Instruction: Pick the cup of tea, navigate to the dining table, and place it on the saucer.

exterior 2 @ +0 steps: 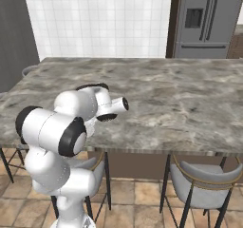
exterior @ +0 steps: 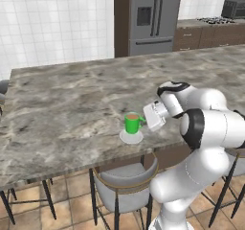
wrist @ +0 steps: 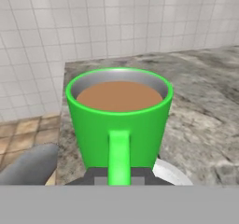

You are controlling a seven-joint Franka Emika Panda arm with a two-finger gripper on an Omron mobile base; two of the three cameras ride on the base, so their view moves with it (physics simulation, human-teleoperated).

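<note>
Cup of tea (exterior: 132,123) is held upright just above the saucer (exterior: 131,137), near the front edge of the dining tabletop (exterior: 72,104). Tea level, no spill visible. Your claw (exterior: 145,120) is pinched narrow on the cup's handle (wrist: 119,155), which points straight back at the hand. Pick and drive look done; the cup is still held above the saucer. What's left for you: lower the cup onto the saucer, let go of the handle and back the arm off without tipping it.
</note>
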